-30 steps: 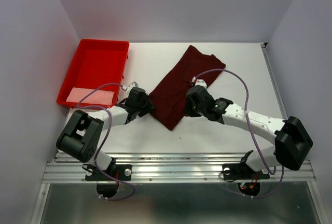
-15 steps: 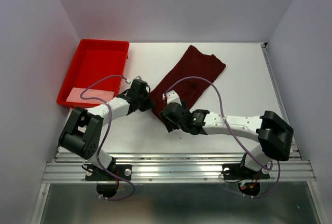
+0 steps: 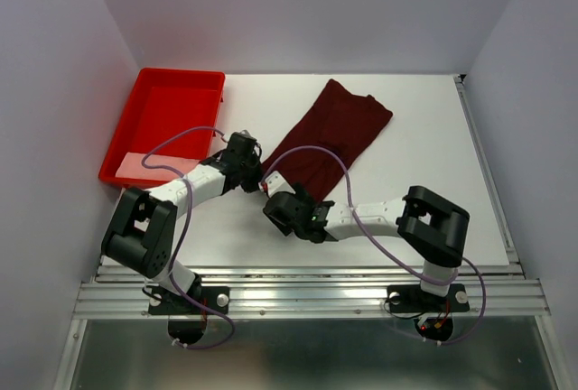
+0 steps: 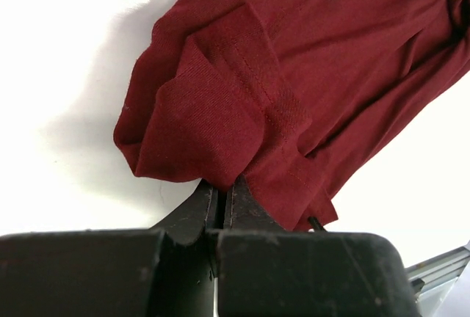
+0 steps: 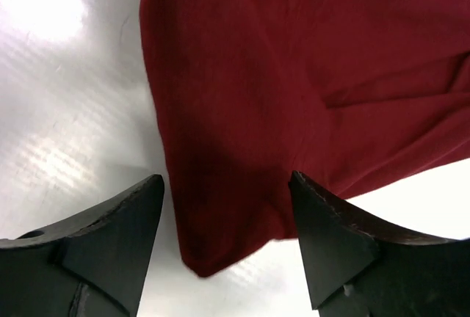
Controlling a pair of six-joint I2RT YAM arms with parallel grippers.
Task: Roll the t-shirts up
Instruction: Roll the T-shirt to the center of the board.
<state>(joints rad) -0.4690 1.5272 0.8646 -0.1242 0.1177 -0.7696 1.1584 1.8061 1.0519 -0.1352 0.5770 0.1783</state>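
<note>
Dark maroon-red soft cloth t-shirt (image 3: pixel 330 133) laid as a long folded strip on the white worktop (image 3: pixel 424 164), slanting from 1 o'clock down to a near end at about 7 o'clock of centre. Likely light and limp, grippy rather than slick. Bound to sag, wrinkle and unroll unless kept taut. Best taken at the two corners of the near end, with layered hem thick enough to pinch.

Left pincer (image 4: pixel 220 191) clamped tight on a folded-over hem corner, bunched into a small lump. Right pincer (image 5: pixel 228 185) spread wide, straddling the other near corner, nothing in it.

Smooth, slightly glossy surface, so probably easy sliding of cloth during a roll toward 1 o'clock. Bright red rigid plastic tray (image 3: pixel 167 115) at 10 o'clock, apart from the cloth. Pale walls (image 3: pixel 298 11) close on three sides.
</note>
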